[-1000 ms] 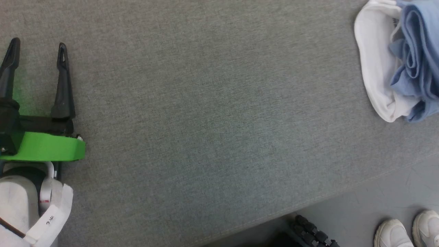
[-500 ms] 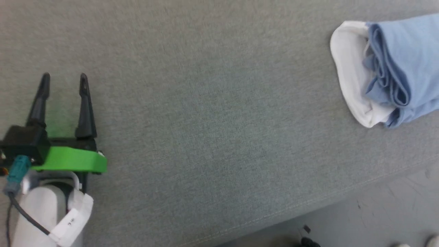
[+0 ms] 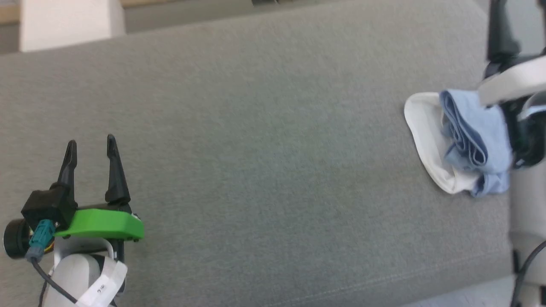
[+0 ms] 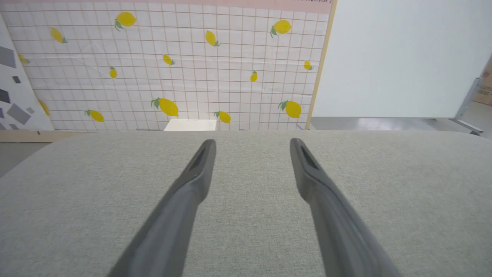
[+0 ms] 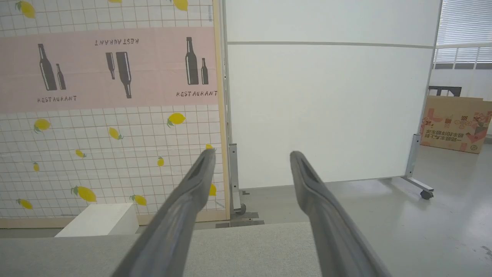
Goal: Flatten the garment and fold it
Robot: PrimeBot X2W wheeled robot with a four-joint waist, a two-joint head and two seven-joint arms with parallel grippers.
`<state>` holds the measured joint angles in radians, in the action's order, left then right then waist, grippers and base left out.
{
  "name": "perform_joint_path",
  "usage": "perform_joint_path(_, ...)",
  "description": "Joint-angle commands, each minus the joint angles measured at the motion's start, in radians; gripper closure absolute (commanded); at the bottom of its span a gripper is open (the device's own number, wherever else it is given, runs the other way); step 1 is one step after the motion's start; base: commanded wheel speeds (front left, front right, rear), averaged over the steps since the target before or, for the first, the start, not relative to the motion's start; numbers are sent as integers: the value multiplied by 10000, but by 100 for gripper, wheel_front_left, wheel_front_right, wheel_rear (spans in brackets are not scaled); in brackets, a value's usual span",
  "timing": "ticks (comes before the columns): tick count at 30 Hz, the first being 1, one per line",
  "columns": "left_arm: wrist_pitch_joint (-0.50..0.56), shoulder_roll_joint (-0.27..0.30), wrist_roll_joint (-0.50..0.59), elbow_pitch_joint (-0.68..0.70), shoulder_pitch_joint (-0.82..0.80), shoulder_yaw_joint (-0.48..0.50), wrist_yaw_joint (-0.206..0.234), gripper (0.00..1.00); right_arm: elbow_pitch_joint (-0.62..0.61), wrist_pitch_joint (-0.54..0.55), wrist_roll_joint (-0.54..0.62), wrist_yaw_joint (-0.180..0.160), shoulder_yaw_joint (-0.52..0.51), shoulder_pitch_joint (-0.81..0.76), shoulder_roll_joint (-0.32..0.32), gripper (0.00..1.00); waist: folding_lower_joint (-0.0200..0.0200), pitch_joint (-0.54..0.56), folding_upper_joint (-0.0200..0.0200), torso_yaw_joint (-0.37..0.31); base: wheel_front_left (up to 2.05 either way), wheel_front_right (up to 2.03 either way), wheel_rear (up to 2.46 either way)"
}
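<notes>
- Your left gripper (image 3: 90,140) is wide open. Nothing is between its two fingers.
- It hangs over the left part of the grey worktop (image 3: 273,149), nearer the front edge. Its fingers point to the far edge.
- Your right gripper (image 5: 251,154) is wide open too, and it holds nothing.
- One dark finger (image 3: 499,30) shows by the far right corner of the worktop. The tips are high above the worktop, short of its far edge.
- The garment (image 3: 473,128) lies in a bunched-up heap near the right edge of the worktop. It is light blue, with a white part on its left side.
- The pale wrist (image 3: 512,81) of your right arm is in front of the heap's right side. It is well above the cloth and does not touch it.
- The garment is well apart from the left gripper.
- Past the far edge you see a white block (image 5: 100,219), a lemon wall sheet (image 4: 165,65), a white screen (image 5: 326,107) and a cardboard box (image 5: 455,125).
</notes>
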<state>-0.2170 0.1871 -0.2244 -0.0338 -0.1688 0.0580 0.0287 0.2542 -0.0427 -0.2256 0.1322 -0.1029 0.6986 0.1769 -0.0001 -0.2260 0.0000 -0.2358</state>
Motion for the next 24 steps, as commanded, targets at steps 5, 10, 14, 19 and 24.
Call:
perform_joint_path(5,-169,-181,-298,-243,283,193,120,0,-163,-822,396,-15,-123,-1097,-827,0,1,1784,0,1413,0,0,0)
perform_joint_path(10,-255,-325,-529,-436,476,283,109,0,-134,-1620,649,-15,-286,-1978,-1163,0,1,2138,0,1821,0,0,0)
perform_joint_path(14,-302,-406,-661,-485,680,388,155,0,-67,-1829,628,-15,-79,-2795,-1248,0,1,2257,0,1918,0,0,0)
perform_joint_path(19,-332,-476,-787,-629,832,395,128,0,299,-1843,402,-15,421,-3810,-1262,0,1,2254,0,1913,0,0,0)
perform_joint_path(24,-326,-473,-715,-865,847,153,21,0,530,-1861,444,-15,600,-4528,-1264,0,1,2184,0,1920,0,0,0)
